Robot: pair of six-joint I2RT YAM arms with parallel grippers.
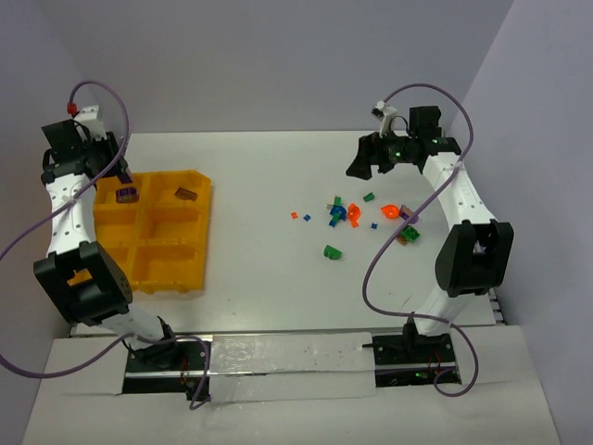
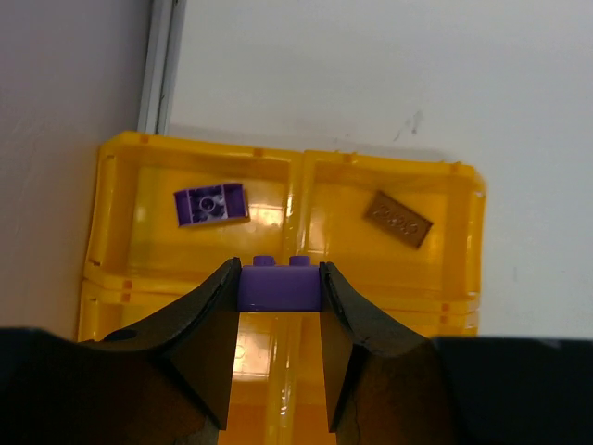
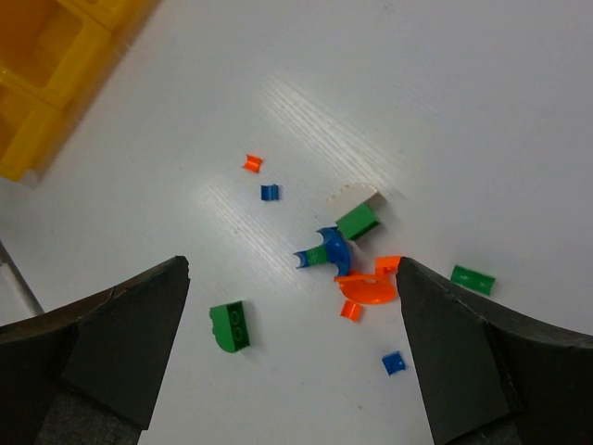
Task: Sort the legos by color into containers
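Purple two-stud lego (image 2: 279, 286), pinched in left claw (image 2: 278, 320), above yellow tray (image 2: 148, 255)

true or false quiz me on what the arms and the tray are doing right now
1. The left gripper is shut on a purple brick. True.
2. The right gripper grips a green brick. False: it is open and holds nothing, above the loose legos on the table.
3. A purple piece lies in the far left compartment of the tray. True.
4. The brown piece shares that compartment. False: it lies in the neighbouring far right one.
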